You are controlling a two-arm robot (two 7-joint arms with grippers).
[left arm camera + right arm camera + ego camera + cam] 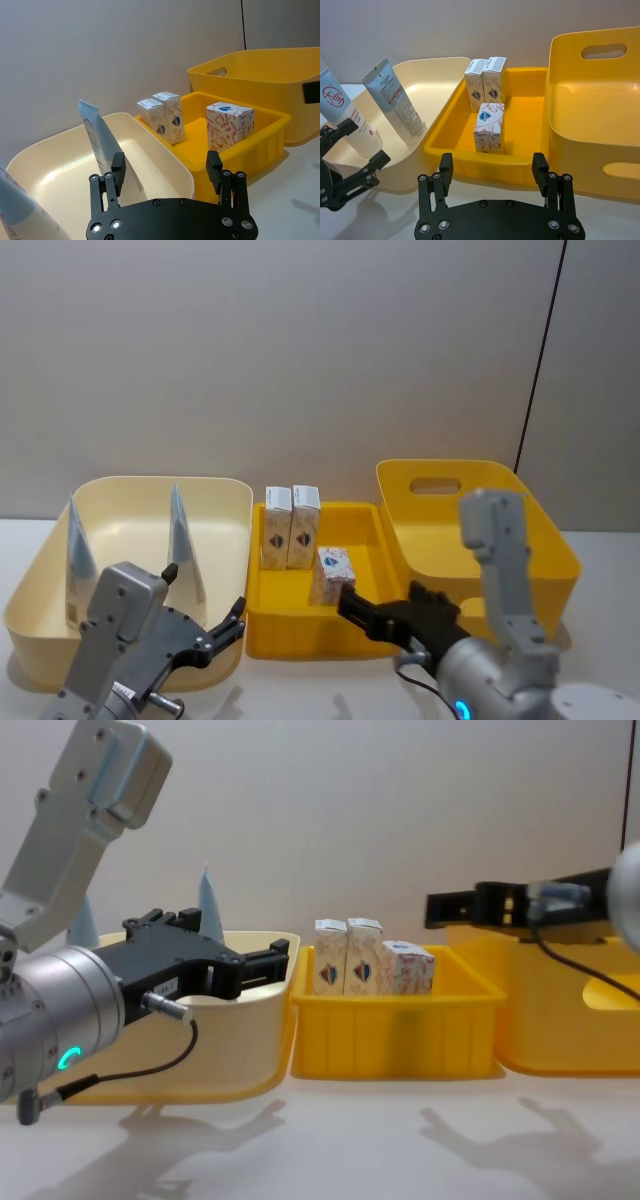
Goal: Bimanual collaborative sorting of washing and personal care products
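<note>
Wrist views: left gripper [166, 160] spread; right gripper [492, 161] spread; three cartons [488, 125] in yellow tray [530, 107]

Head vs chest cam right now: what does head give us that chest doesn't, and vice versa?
Head view extra: bin interiors, with the two tubes seen full length in the cream bin. Chest view extra: the bins' outer front walls and arm shadows on the table. Shared: three cartons in the yellow tray; left pincer by the cream bin, right pincer near the tray, both open.
</note>
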